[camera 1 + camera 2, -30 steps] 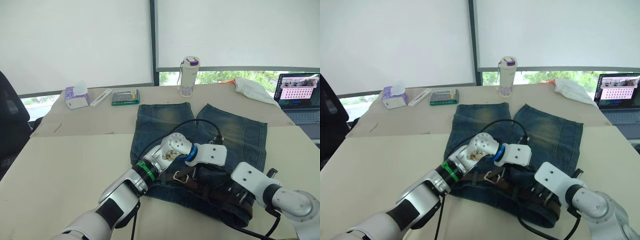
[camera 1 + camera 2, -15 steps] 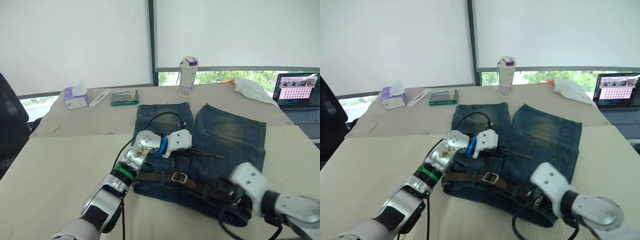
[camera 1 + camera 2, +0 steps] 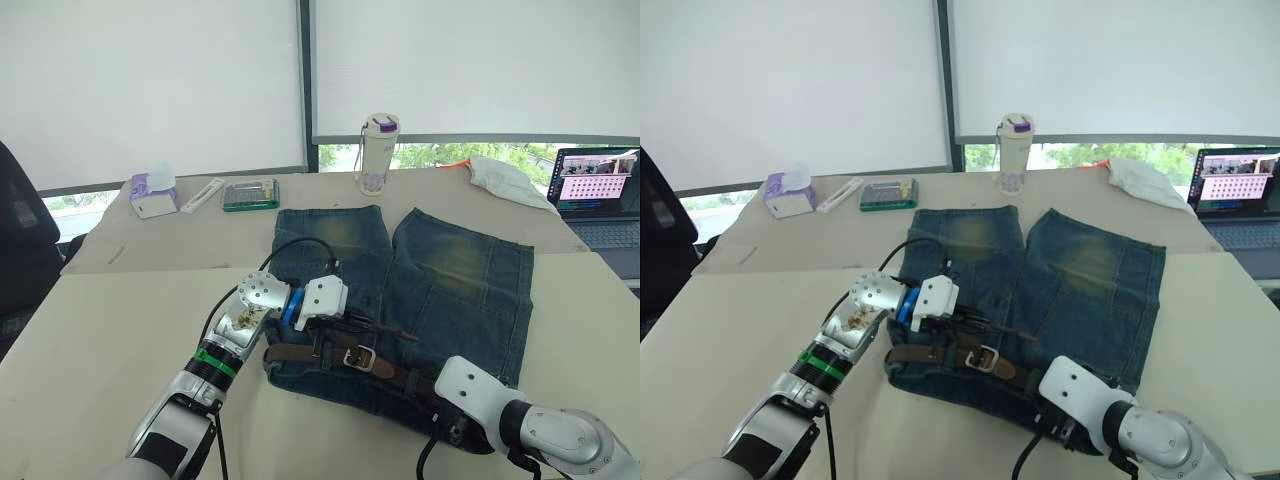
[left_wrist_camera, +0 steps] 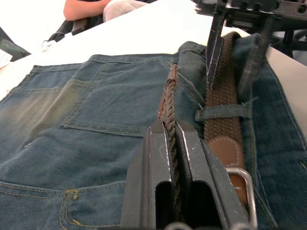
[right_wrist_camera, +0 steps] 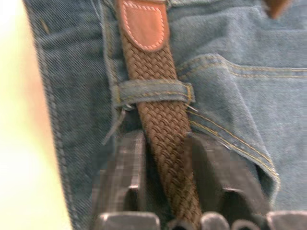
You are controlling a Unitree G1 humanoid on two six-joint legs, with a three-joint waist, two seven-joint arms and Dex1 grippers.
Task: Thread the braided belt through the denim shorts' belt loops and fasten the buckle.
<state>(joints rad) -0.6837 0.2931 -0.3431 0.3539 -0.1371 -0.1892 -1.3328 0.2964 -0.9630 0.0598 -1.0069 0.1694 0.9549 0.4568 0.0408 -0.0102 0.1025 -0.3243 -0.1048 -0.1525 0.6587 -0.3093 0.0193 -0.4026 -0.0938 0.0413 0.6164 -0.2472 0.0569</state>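
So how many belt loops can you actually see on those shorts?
2: a belt loop crossing the braided belt left of the buckle, and another just ahead of the right end effector. Others may be hidden.

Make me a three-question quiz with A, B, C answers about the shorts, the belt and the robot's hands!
1. Where does the bottle stand?
A. beyond the shorts, by the window
B. on the laptop
C. on the shorts

2. What colour is the belt?
A. red
B. brown
C. white

3. What is the left gripper doing?
A. pinching the belt
B. holding the bottle
C. resting wide open on bare table

Answers:
1. A, it stands at the table's far edge past the shorts' legs.
2. B, the braided strap is brown in both wrist views.
3. A, the left wrist view shows the belt's edge squeezed between its fingers, next to the buckle.
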